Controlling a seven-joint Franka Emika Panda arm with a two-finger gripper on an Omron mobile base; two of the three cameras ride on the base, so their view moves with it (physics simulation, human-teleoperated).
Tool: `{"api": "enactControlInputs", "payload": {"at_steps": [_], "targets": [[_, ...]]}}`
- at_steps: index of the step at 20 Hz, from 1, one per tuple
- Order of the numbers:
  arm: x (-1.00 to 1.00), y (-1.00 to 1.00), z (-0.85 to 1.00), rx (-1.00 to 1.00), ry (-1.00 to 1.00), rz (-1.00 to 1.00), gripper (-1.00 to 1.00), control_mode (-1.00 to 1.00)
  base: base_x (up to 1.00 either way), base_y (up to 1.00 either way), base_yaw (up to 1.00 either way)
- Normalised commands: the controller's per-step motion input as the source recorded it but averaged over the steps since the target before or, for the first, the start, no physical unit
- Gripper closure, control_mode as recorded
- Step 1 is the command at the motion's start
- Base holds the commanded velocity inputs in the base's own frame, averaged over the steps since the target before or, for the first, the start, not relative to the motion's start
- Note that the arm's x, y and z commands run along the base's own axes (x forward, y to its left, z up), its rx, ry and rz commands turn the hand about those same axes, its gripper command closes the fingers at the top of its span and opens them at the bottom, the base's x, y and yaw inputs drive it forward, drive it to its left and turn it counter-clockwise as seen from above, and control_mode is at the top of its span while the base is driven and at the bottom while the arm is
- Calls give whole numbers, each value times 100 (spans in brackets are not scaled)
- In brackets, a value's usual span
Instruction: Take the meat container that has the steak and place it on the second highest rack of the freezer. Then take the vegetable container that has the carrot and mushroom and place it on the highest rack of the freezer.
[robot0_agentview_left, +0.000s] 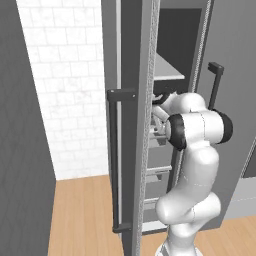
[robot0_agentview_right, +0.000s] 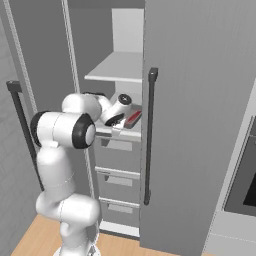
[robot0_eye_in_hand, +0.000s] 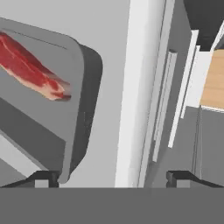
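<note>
Our gripper (robot0_eye_in_hand: 111, 177) stands wide open and grips nothing, its two dark fingertips (robot0_eye_in_hand: 41, 178) spread apart, one just under the corner of the meat container (robot0_eye_in_hand: 57, 131) and the other clear of it. The smooth dark-grey tray with straight sides, set on the second shelf (robot0_agentview_right: 117, 132) of the freezer (robot0_agentview_right: 200, 100), lies to one side of the tips, its long side running away from us. Further in, the flat marbled red steak (robot0_eye_in_hand: 30, 70) lies slantwise on its floor.
</note>
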Motion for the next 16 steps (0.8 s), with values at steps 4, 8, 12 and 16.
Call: {"api": "enactControlInputs", "payload": {"at_steps": [4,8,12,16], "targets": [[-96,-2,73,-1,-2,0,-100,-100,0,0,0],[-100,-1,40,0,1,3,-100,-100,0,0,0],[-100,1,8,0,0,11,-100,-100,0,0,0],[-100,1,36,-2,8,7,-100,-100,0,0,0]]}}
